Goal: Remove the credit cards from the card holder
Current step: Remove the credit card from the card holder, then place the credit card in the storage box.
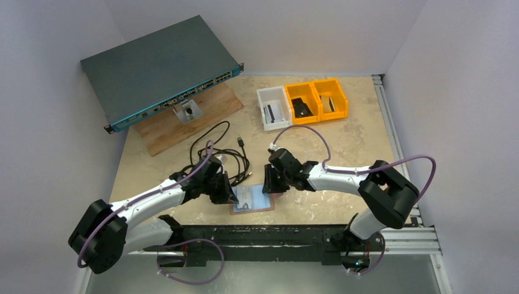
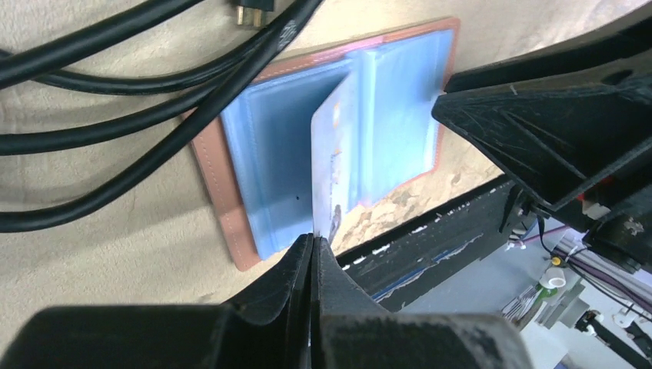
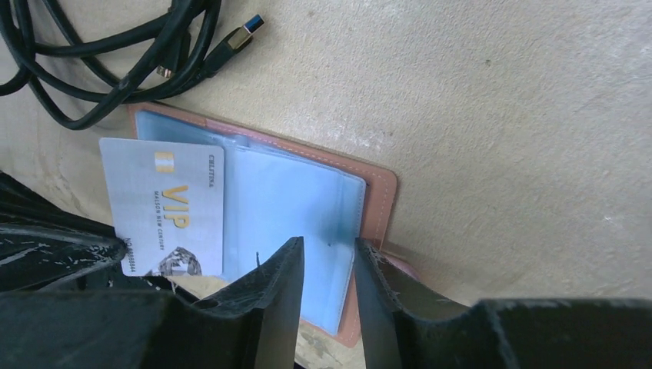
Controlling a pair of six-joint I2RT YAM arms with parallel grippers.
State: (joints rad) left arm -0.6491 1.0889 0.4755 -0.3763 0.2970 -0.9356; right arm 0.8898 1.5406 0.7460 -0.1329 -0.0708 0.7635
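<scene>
The card holder (image 1: 253, 207) lies open flat on the table, with a reddish-brown rim (image 2: 229, 206) and clear bluish pockets. My left gripper (image 2: 315, 240) is shut on the lower edge of a pale grey credit card (image 2: 335, 146) that stands on edge over the holder. In the right wrist view this card (image 3: 165, 204) reads VIP in gold and sits at the holder's left half. My right gripper (image 3: 327, 247) is open over the holder's right edge (image 3: 378, 201), a clear pocket showing in the gap between its jaws. No second card shows.
Black cables (image 1: 215, 150) with a USB plug (image 3: 244, 32) lie just behind the holder. A wooden board (image 1: 183, 122) and a grey network switch (image 1: 160, 67) sit at the back left. White (image 1: 273, 108) and yellow bins (image 1: 318, 99) stand at the back. The black rail (image 1: 275, 236) runs along the near edge.
</scene>
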